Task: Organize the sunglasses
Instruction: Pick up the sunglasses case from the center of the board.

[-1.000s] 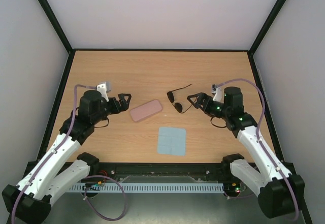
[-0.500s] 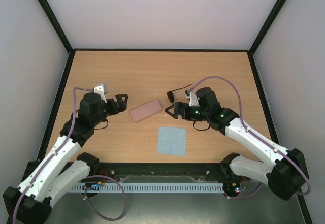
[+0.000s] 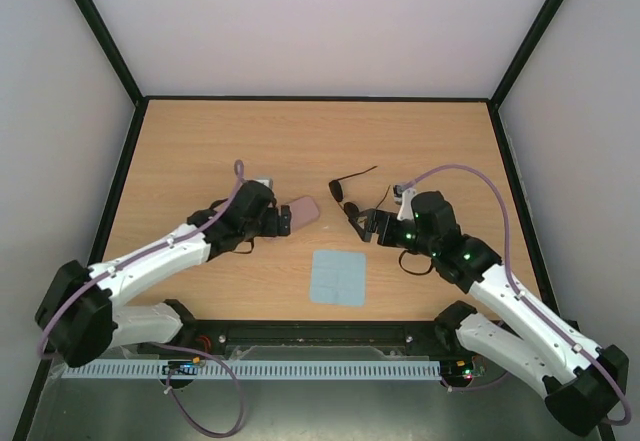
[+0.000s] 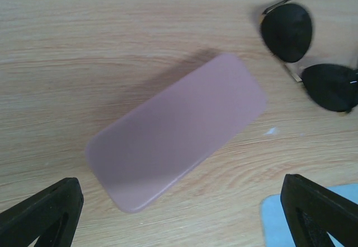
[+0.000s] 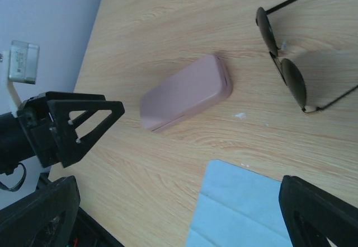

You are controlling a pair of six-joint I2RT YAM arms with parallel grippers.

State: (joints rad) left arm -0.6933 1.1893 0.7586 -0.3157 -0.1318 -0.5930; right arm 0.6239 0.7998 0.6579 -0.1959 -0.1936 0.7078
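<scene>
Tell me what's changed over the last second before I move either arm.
The left gripper swung right and now hangs open over the left end of the pink rounded oblong case. The right gripper shifted left and towards the bases, open, beside the small black wire-framed sunglasses. Nothing was grasped. Case, sunglasses and light blue square cloth stayed put.

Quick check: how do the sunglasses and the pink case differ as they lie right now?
The sunglasses are black, with dark oval lenses and thin wire temples; the pink case is a solid rounded oblong. The sunglasses lie unfolded, temples spread; the pink case is shut. In the top view the pink case lies left of the sunglasses. Both rest on the table, apart, neither gripped.
</scene>
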